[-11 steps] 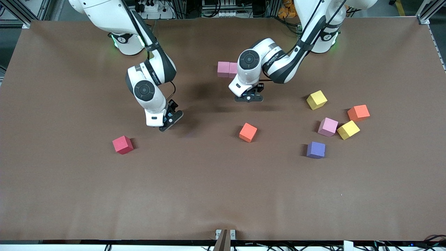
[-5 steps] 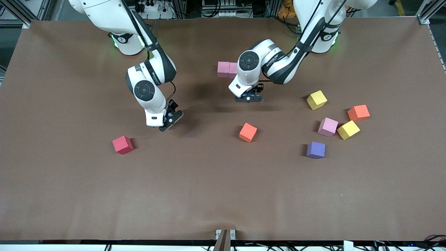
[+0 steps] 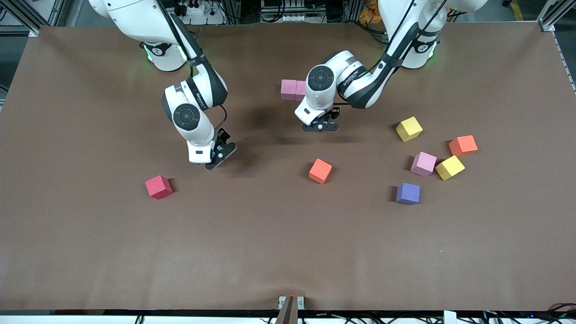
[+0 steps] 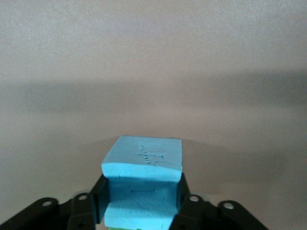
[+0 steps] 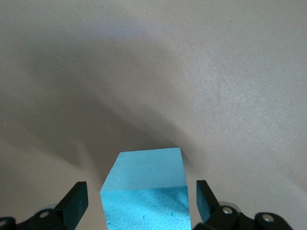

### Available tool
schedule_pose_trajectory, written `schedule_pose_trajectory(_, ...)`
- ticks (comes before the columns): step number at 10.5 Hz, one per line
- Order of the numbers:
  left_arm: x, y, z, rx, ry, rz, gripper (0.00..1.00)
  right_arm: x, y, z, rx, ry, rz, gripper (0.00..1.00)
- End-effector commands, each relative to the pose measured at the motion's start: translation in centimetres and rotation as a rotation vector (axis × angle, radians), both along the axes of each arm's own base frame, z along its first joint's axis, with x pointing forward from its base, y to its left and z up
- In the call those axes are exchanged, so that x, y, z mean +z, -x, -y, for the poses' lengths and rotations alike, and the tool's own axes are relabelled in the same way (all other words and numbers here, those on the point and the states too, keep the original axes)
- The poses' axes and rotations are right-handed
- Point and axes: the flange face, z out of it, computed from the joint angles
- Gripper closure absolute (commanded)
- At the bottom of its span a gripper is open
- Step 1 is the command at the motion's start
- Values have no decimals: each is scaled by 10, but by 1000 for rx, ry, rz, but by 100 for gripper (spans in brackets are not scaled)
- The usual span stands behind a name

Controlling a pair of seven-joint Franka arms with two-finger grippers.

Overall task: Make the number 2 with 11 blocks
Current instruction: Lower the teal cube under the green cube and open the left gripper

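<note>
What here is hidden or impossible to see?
Front view: the left arm covers the end of the pink foam cube row; both wrists hide the cubes at their jaws.
Left wrist view: clamped blue foam cube blocks the table beneath.
Right wrist view: the edge crops the unclamped blue foam cube.

In the front view the left arm's wrist covers part of the pink pair [image 3: 292,87], and both blue blocks are hidden under the grippers. The blue block [image 4: 142,184] between the left gripper's fingers [image 4: 100,200] and the blue block [image 5: 146,187] between the right gripper's fingers [image 5: 75,203] run off their frames' edges, as do the fingers.
</note>
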Motion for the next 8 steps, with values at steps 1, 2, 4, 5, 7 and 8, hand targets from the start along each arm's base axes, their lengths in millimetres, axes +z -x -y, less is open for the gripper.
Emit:
schedule_pose_trajectory(1, -6, 4, 6, 56, -9, 15, 0, 9, 5, 2, 8, -5, -1, 0)
schedule_pose_trajectory(2, -4, 11, 14, 62, -9, 21, 0, 12, 6, 4, 6, -6, 0, 0)
schedule_pose_trajectory(4, 0, 8, 11, 30, -36, 80, 0, 14, 7, 10, 12, 2, -27, 0)
schedule_pose_trajectory(5, 3, 10, 14, 34, -36, 91, 0, 14, 6, 12, 13, 1, -26, 0)
schedule_pose_trajectory(7, 26, 2, 11, 46, -23, 122, 0, 14, 7, 11, 22, 0, -28, 94)
schedule_pose_trajectory(8, 35, -4, 7, 54, -27, 131, 0, 14, 7, 11, 25, -1, -27, 100)
